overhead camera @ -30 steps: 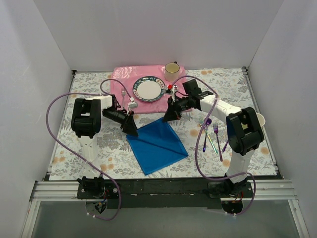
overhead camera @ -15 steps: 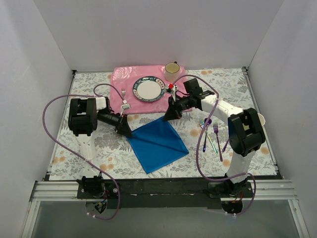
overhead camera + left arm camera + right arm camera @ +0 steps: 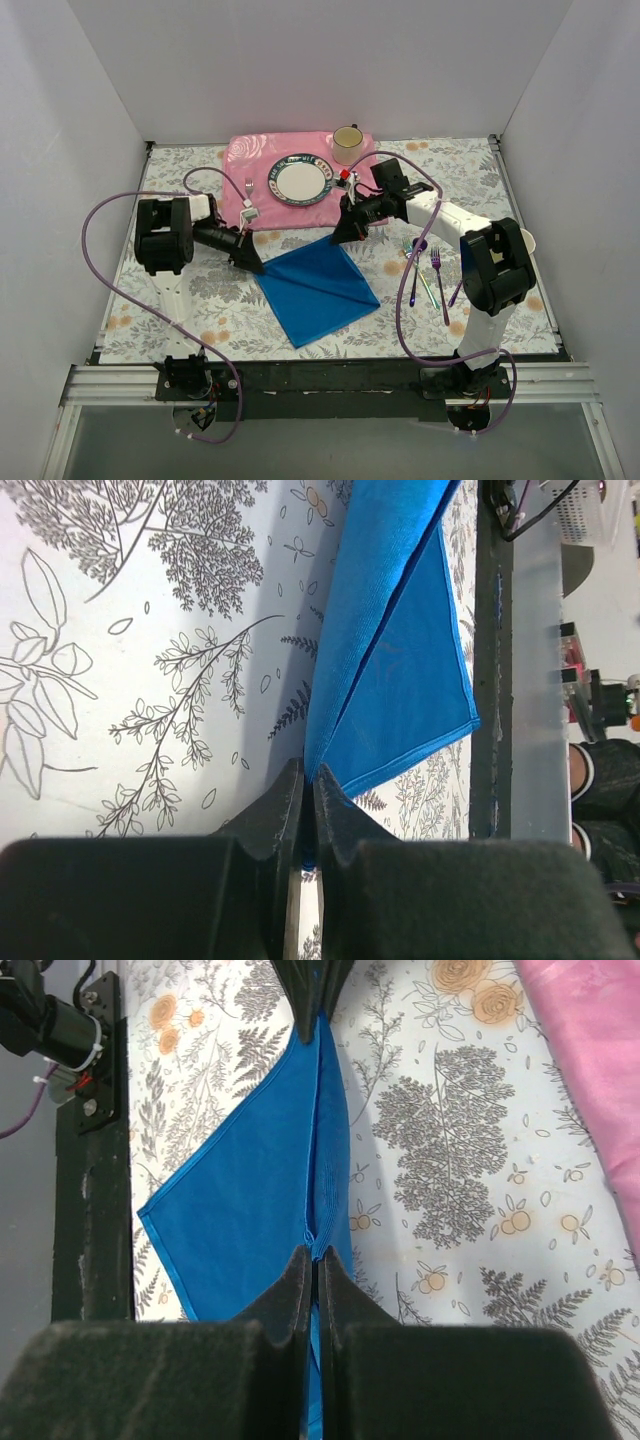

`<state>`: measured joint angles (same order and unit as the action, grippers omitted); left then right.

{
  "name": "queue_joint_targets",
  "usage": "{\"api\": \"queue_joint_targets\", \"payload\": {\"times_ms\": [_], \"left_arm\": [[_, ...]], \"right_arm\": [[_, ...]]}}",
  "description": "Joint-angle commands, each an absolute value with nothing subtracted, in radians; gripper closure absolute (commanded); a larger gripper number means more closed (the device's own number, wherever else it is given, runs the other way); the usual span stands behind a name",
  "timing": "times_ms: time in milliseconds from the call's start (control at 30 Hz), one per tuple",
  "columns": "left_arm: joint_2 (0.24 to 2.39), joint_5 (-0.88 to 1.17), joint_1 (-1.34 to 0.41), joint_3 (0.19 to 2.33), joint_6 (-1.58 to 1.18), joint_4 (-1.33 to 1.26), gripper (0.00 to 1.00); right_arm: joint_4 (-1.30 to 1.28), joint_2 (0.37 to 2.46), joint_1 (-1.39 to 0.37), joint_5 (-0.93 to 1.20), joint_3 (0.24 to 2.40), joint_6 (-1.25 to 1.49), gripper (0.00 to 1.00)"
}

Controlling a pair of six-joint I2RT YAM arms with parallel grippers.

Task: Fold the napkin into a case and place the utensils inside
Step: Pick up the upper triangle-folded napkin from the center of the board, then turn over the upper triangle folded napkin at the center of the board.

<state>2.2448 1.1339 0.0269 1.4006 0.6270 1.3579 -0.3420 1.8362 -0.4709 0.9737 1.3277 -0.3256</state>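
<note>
One blue napkin (image 3: 318,290) lay on the flowered tabletop (image 3: 200,300), doubled over so that two layers showed. It stretched between the two tools, with its free corners spread toward the arm bases. The left tool (image 3: 252,265) was clenched on the napkin's left corner, and the cloth came out from between its closed tips. The right tool (image 3: 335,238) was clenched on the far corner in the same way.

The pinched edge ran in a straight line from one tool to the other. It stood skewed to the tabletop's edges, with the right tool's end farther from the bases. From that line the napkin widened into a rough diamond with one corner pointing toward the bases. No clear long axis could be told.

To the right of the right tool, well apart from the napkin, lay the shiny purple-green utensils (image 3: 425,270). At least three slim pieces could be counted, their handles toward the bases. Beyond both tools lay one pink placemat (image 3: 245,160), bearing one plate (image 3: 300,180) and one cup (image 3: 347,143). Nothing lay on the napkin.
</note>
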Motion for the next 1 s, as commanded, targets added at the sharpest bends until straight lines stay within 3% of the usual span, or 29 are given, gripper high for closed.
{"api": "queue_joint_targets", "payload": {"times_ms": [0, 467, 733, 967], "left_arm": [[2.065, 1.121, 0.037, 1.44, 0.543, 1.292, 1.0], [1.574, 0.85, 0.037, 1.35, 0.117, 0.658, 1.0], [1.579, 0.839, 0.035, 1.535, 0.106, 0.738, 1.0], [1.46, 0.784, 0.012, 1.513, 0.195, 0.848, 1.0]], "right_arm": [[-0.324, 1.764, -0.457, 0.919, 1.37, -0.357, 0.99], [0.049, 1.522, -0.436, 0.677, 1.258, -0.442, 0.99], [0.034, 1.531, -0.414, 0.692, 1.336, -0.433, 0.99], [0.025, 1.395, -0.413, 0.722, 1.243, -0.417, 0.99]]}}
